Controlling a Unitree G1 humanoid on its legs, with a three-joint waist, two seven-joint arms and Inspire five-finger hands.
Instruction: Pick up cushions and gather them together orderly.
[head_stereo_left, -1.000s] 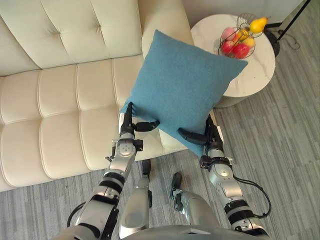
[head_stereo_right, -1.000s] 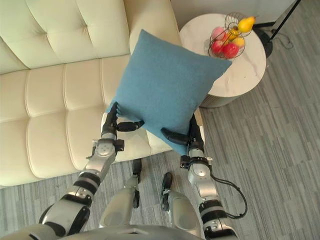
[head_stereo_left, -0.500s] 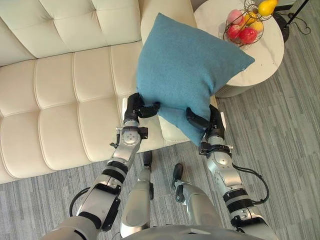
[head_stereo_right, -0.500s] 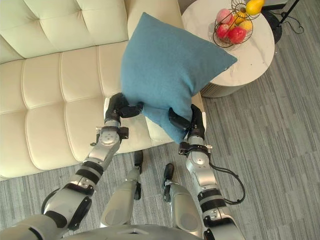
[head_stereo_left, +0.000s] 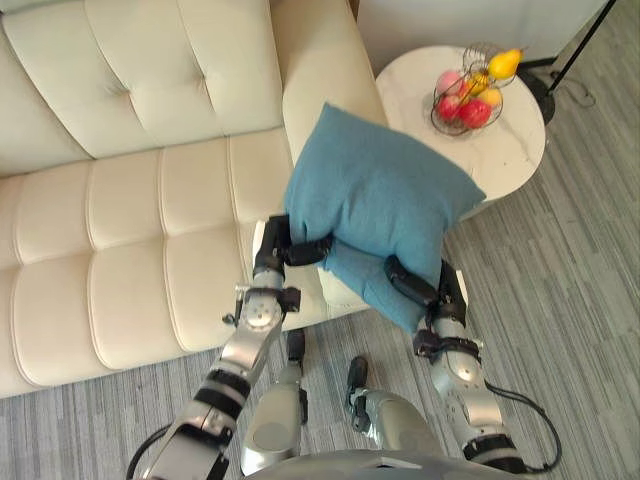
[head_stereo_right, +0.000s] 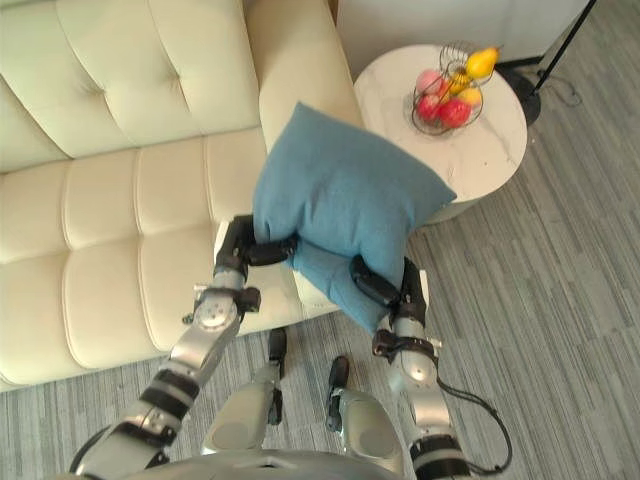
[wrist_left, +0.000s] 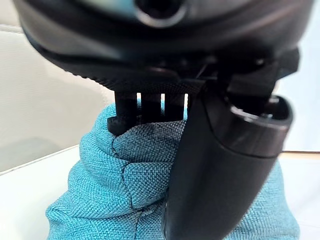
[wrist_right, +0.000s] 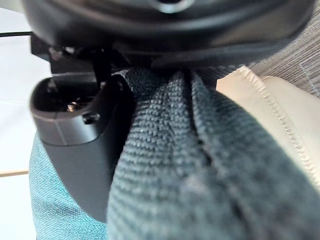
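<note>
Cushion held off the sofa by its two lower corners

Teal cushion (head_stereo_left: 380, 205) hung in the air above the right front corner of the sofa (head_stereo_left: 130, 220) seat, just before the armrest, and rested on nothing. The left hand (head_stereo_left: 287, 250) had its thumb laid across one lower corner, pinching the fabric against the fingers (wrist_left: 125, 107) curled behind it. The right hand (head_stereo_left: 422, 292) gripped the opposite lower corner the same way, its thumb clamped over cloth bunched into thick folds. Holding both corners left the square pad folded and sagging rather than spread flat, which would probably make it harder to set down neatly beside other cushions.

The cover was a coarse woven cloth with a stitched seam at the pinched corner, and the filling looked soft, since it creased where the thumbs pressed. The sofa was cream, smooth and leather-like, quilted into padded panels with button tufts on the backrest. Just beyond its right end stood a round side table (head_stereo_left: 515, 150) with a pale stone-like top, carrying a wire fruit basket (head_stereo_left: 468, 88) near its far edge. Grey plank flooring (head_stereo_left: 570, 300) lay around them.
</note>
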